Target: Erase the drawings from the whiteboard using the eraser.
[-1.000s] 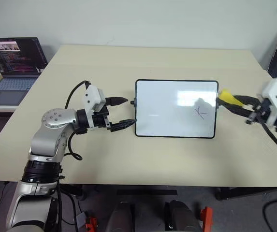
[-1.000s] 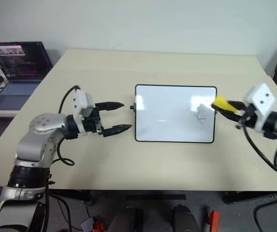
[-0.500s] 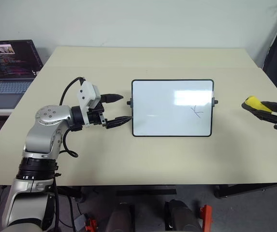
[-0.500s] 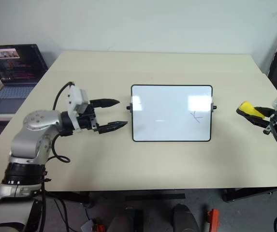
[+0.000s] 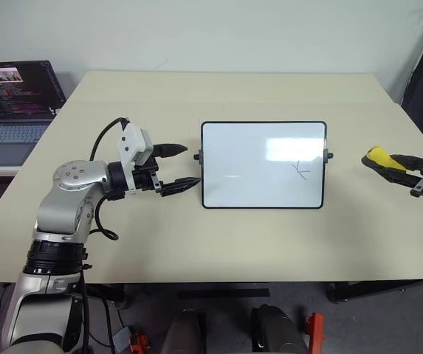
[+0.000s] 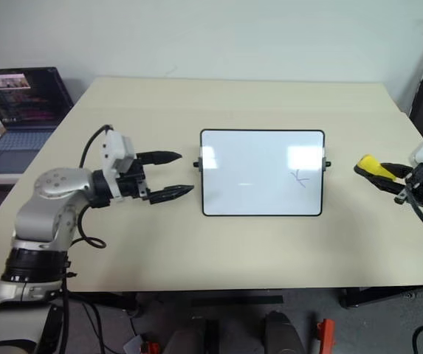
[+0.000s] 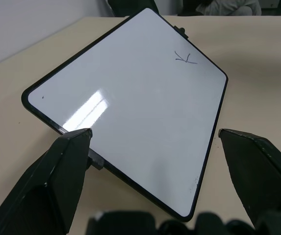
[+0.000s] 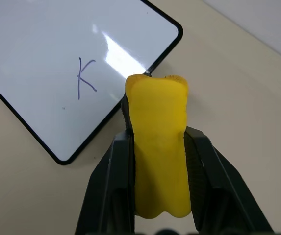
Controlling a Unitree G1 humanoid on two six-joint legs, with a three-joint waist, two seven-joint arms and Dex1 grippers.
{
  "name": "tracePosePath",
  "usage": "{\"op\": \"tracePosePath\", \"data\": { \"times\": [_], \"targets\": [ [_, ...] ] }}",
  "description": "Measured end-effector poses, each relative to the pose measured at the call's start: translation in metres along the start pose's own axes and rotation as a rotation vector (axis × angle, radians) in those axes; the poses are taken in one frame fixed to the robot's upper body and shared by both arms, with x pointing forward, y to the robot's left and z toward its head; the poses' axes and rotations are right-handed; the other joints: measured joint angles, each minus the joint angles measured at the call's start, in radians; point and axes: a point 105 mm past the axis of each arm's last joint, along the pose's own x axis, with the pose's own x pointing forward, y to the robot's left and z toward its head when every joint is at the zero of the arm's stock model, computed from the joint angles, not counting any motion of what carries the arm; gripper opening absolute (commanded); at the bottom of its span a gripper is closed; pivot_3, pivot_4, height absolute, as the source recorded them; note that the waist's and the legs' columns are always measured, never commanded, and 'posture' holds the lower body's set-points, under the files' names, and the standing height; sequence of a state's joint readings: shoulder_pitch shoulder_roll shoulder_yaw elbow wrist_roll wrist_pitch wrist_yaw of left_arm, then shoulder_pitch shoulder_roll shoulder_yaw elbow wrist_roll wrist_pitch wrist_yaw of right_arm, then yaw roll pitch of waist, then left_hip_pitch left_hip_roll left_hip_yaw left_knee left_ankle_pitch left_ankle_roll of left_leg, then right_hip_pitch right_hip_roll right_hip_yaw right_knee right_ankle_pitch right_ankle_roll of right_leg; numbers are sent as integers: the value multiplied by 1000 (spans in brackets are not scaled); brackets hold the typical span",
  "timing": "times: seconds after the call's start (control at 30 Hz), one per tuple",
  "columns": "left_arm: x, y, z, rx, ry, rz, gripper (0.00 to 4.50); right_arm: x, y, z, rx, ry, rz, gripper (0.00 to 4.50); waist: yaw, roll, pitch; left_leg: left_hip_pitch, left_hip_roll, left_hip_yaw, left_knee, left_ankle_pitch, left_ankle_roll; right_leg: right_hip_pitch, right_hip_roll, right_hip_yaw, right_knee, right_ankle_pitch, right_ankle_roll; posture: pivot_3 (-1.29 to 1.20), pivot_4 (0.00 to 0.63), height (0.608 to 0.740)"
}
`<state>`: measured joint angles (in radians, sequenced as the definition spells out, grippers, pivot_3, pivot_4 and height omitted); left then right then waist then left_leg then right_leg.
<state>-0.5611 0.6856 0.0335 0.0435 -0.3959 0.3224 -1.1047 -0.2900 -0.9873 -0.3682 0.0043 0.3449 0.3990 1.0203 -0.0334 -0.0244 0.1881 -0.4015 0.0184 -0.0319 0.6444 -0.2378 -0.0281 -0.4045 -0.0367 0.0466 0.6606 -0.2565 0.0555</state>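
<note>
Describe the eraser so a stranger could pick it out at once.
Start at the beige table and find the whiteboard at its middle. Past the board's right edge, off the board, the right gripper is shut on the eraser. It is a small yellow block between two black fingers, the only yellow thing there.

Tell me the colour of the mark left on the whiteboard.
Dark blue pen mark on the whiteboard, clearest in the right wrist view.

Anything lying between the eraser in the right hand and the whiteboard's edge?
No. In the head views, only bare table separates the eraser from the whiteboard.
</note>
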Motion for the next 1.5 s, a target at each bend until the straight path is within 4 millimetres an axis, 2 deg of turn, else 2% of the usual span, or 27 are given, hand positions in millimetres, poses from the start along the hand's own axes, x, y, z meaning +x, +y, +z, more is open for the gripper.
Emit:
{"op": "tracePosePath", "data": {
  "times": [0.13,0.2,0.23,0.33,0.4,0.47,0.63,0.83,0.93,1.03,1.1,1.17,1.27,1.37,1.43,1.5],
  "targets": [
    [-1,0,0,1,4,1,4500,16,7,8,64,-122,-9,995,-2,0,0,0,0,0,0,0,0,0,0,0,1,0,0,0,150,740],
    [2,-1,-1,-4,-5,-4,4500,43,15,25,86,-257,-49,995,-12,0,0,1,1,1,0,0,0,0,1,1,2,0,0,0,150,740],
    [7,-5,-1,-9,-15,-21,4500,58,26,30,81,-291,-43,995,-13,0,0,1,0,0,0,0,0,0,1,1,3,0,0,0,150,740],
    [21,-18,-2,-34,-49,-57,4500,86,39,34,61,-336,-129,995,-9,0,0,0,0,0,1,0,-1,-1,0,0,3,0,0,0,150,740],
    [30,-29,0,-45,-70,-94,4500,101,48,30,54,-335,-158,995,-1,0,0,0,0,0,1,0,-1,-1,0,0,3,0,0,0,150,740],
    [30,-32,-1,-44,-66,-104,4500,111,55,22,49,-308,-158,995,4,0,0,0,-1,0,0,0,-1,-1,-1,0,2,0,0,0,150,740],
    [28,-31,-1,-43,-58,-101,4500,127,55,-2,27,-196,-193,995,2,0,0,0,-1,0,0,0,-1,-1,-1,0,3,0,0,0,150,740],
    [25,-30,-4,-42,-43,-95,4500,139,65,-6,-36,-180,-154,995,-10,0,-2,3,0,0,1,0,0,2,0,1,3,1,-1,0,150,740],
    [22,-29,-7,-45,-32,-89,4500,138,90,-20,-47,-148,-29,995,-14,-3,-4,6,0,-1,1,0,0,5,0,0,3,1,0,0,150,740],
    [21,-29,-8,-49,-29,-86,4500,135,130,-34,-30,-116,153,995,-18,-4,-4,14,1,0,1,0,0,14,1,0,2,0,0,0,150,740],
    [21,-30,-8,-49,-31,-87,4500,135,139,-39,-9,-95,194,995,-21,-4,-4,18,1,0,1,0,0,16,1,1,2,0,0,0,150,740],
    [21,-30,-7,-47,-32,-88,4500,137,130,-37,-23,-86,156,995,-21,-4,-4,19,1,0,1,1,0,17,1,1,2,-1,3,0,150,740],
    [22,-30,-7,-46,-33,-88,4500,138,89,-27,-70,-90,-12,995,-20,-4,-4,19,1,0,2,3,-1,17,1,2,1,-1,-1,0,150,740],
    [22,-30,-7,-46,-36,-89,4500,130,52,-26,-100,-68,-166,995,-18,-4,-4,19,1,0,1,4,-1,18,1,2,1,-1,-1,0,150,740],
    [24,-31,-6,-48,-43,-92,4500,127,44,-27,-106,-63,-205,995,-17,-4,-5,19,1,0,1,4,-1,18,1,2,1,1,2,0,150,740],
    [25,-32,-5,-48,-48,-95,4500,126,46,-28,-108,-65,-201,995,-16,-4,-5,19,1,0,1,4,-1,17,1,2,1,2,2,0,150,740]
  ]
}}
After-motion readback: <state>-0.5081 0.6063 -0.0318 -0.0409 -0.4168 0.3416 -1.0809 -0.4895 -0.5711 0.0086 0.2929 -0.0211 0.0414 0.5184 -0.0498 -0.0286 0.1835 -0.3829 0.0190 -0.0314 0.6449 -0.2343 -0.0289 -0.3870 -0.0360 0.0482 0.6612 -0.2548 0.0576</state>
